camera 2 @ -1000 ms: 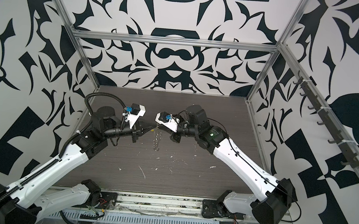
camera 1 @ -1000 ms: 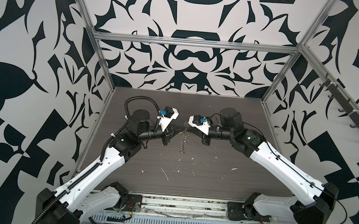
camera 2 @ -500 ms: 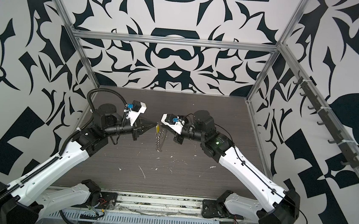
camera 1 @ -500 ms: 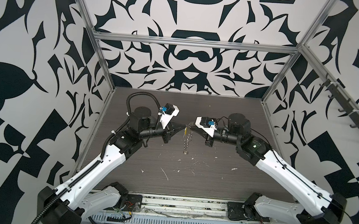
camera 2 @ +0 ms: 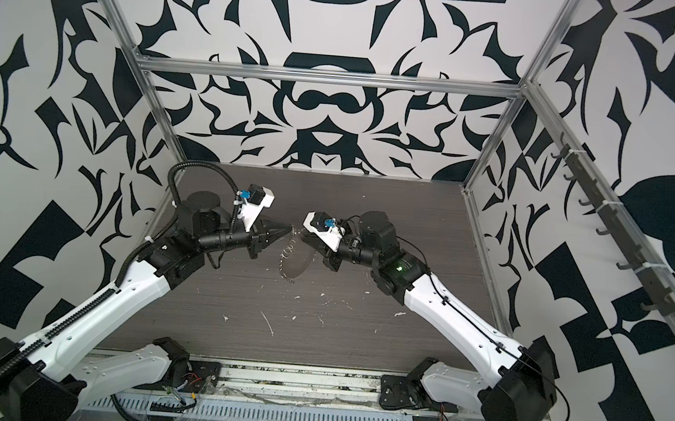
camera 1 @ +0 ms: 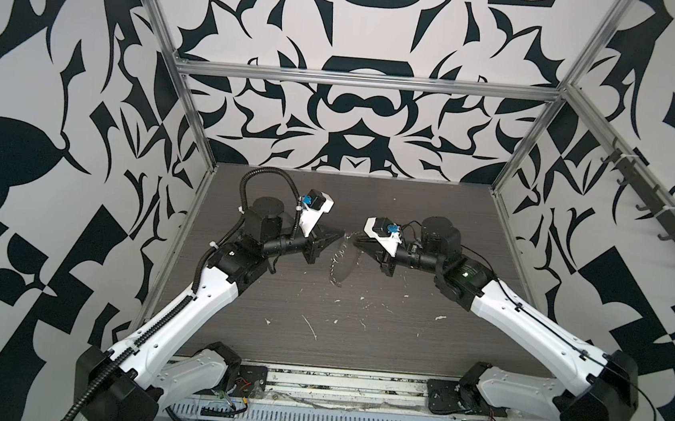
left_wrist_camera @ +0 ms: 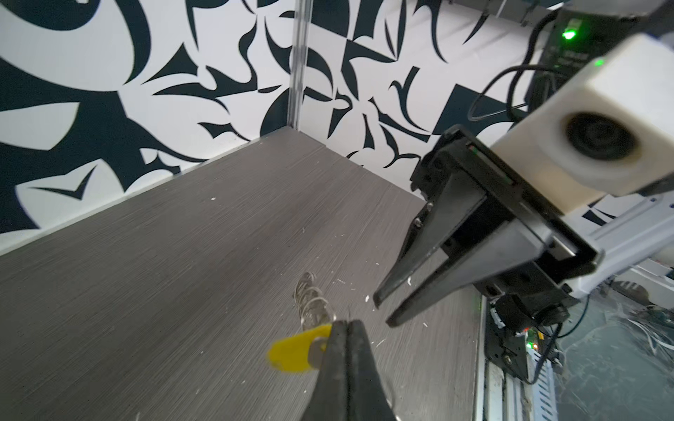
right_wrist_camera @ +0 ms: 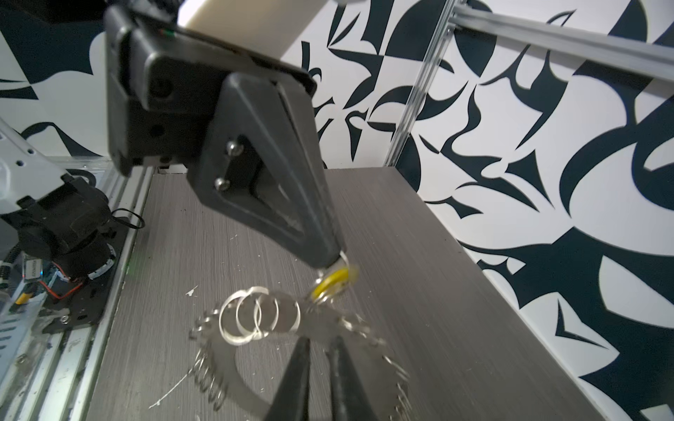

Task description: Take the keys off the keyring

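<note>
- Left gripper (camera 1: 341, 233) (left_wrist_camera: 346, 323): jaws pressed tight together on the short silver blade of the key (left_wrist_camera: 296, 351). The yellow plastic head sticks out to one side of the fingertips.
- Right gripper (camera 1: 356, 242) (left_wrist_camera: 383, 310): jaws stand a narrow gap apart with nothing between them — released. Its black fingers (left_wrist_camera: 406, 273) point toward the left gripper and sit just beside it, clear of the key.
- Position: the two grippers meet tip to tip over the middle of the table (camera 1: 398, 350), the left one reaching in from the left and the right one from the right. Both are raised above the surface.
- Keyring (right_wrist_camera: 233, 361): a flat grey metal disc with a wide central hole, hanging tilted below the tips of the left gripper (right_wrist_camera: 333, 257).
- In both top views the keyring (camera 1: 338, 263) (camera 2: 288, 257) shows as a small silver cluster between the two grippers and slightly nearer than their tips.
- Key attachment: the key (right_wrist_camera: 333, 286) is still on the keyring — its yellow head lies against the silver loops at the upper edge of the disc.
- Split rings (right_wrist_camera: 251, 319): three larger silver rings overlap on the face of the disc.
- Wire loops (right_wrist_camera: 208, 379): many small ones line the perforated rim.
- Whether the lower edge of the disc touches the table cannot be told.
- Right gripper (right_wrist_camera: 320, 340), seen from its own wrist: the fingertips end just short of the disc.
- Table surface: dark grey wood grain, with white flecks (camera 1: 310, 330) scattered toward the near side.
</note>
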Controlling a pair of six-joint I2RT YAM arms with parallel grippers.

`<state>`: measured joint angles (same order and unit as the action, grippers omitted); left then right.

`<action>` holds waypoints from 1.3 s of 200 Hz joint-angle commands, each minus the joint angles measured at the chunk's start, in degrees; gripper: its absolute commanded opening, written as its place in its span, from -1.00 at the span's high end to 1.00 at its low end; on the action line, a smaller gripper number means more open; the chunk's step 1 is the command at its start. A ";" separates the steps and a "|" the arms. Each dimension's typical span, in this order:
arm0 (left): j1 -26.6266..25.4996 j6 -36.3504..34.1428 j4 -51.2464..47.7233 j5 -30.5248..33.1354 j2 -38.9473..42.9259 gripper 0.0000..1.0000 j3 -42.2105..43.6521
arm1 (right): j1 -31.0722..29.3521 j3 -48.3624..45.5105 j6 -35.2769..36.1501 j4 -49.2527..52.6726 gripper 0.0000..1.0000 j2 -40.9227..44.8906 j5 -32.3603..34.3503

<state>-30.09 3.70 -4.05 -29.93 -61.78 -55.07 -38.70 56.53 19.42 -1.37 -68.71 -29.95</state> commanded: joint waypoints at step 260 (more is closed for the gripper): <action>0.42 6.69 -3.24 6.56 -2.83 1.00 -6.56 | -3.34 4.00 -7.81 -7.73 0.26 -3.63 9.04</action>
<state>-29.76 7.16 -6.26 -24.77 -64.20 -58.48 -41.15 59.94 12.14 -3.88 -73.21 -24.95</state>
